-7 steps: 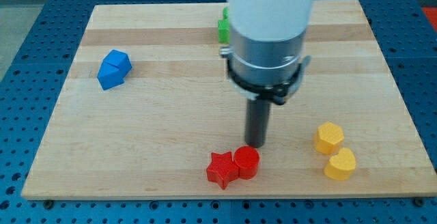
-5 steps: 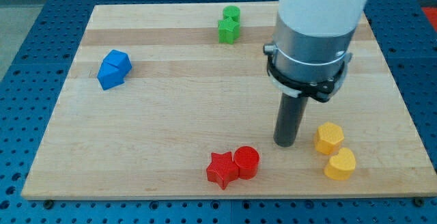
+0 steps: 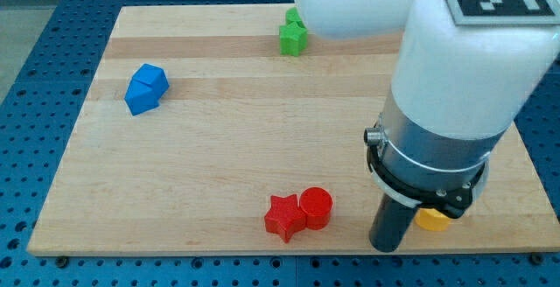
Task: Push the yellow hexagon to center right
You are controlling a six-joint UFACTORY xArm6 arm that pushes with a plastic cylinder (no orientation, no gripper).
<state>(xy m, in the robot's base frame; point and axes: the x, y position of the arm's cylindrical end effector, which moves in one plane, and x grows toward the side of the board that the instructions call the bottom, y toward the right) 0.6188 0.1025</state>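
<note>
**Tip low at the board's near edge, yellow mostly hidden**

My tip [image 3: 386, 247] is a bare rod with nothing to grasp. Just to its right, a yellow block [image 3: 431, 220] peeks from under the arm; whether it is the hexagon, I cannot tell. It looks light, stiff, likely to slide or spin: push flat-on, through the middle. Left sit 2 red blocks [image 3: 300, 212].

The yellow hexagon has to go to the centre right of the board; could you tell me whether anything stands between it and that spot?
I cannot tell. My arm hides that part of the board, and only a sliver of one yellow block shows, right of my tip; its shape is unclear. The red, blue and green blocks lie elsewhere.
</note>
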